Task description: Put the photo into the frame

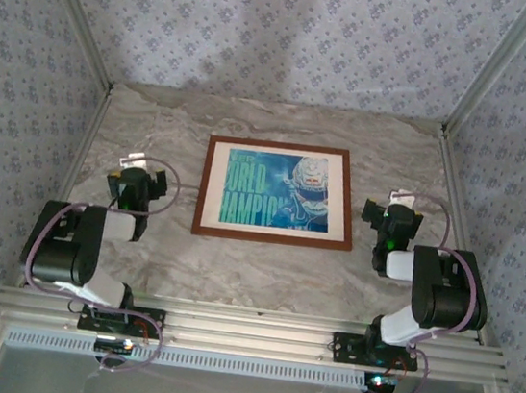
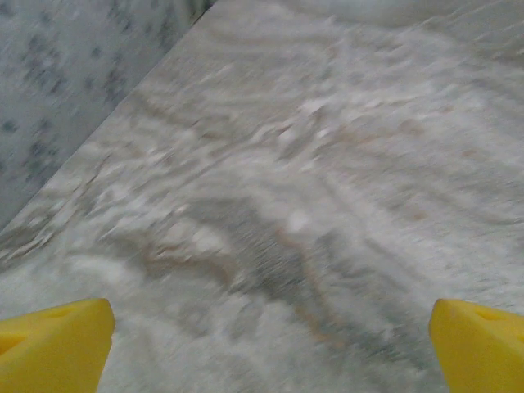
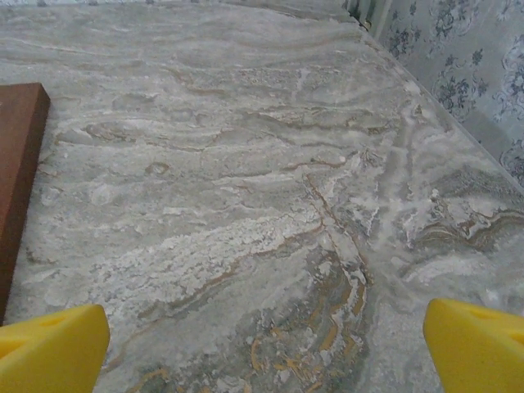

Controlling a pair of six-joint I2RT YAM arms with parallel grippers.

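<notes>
- Overhead view: frame (image 1: 271,240), dark reddish-brown wood, lies flat at the centre of the picture on the marbled table (image 1: 261,284), long sides running left to right.
- Photo (image 1: 264,189), blue and teal with green lettering and a helmet graphic, sits inside the frame. A cream-white mat (image 1: 272,230) rings it on all four sides. It looks flat and square to the wood.
- Left gripper (image 1: 137,178) is left of centre in the overhead view, over bare table and apart from the frame's left edge.
- Left wrist view: yellow fingertips (image 2: 53,348) sit in the two bottom corners, spread wide, with only marble between them. Nothing is held.
- Right gripper (image 1: 392,213) is right of centre in the overhead view, near the frame's right edge but not touching it.
- Right wrist view: yellow fingertips (image 3: 49,352) in both bottom corners, spread wide, nothing gripped. A corner of the frame's wood shows at the left edge of that picture, lying on the marble.
- Floral-patterned walls (image 1: 265,32) enclose the table at top, left and right.
</notes>
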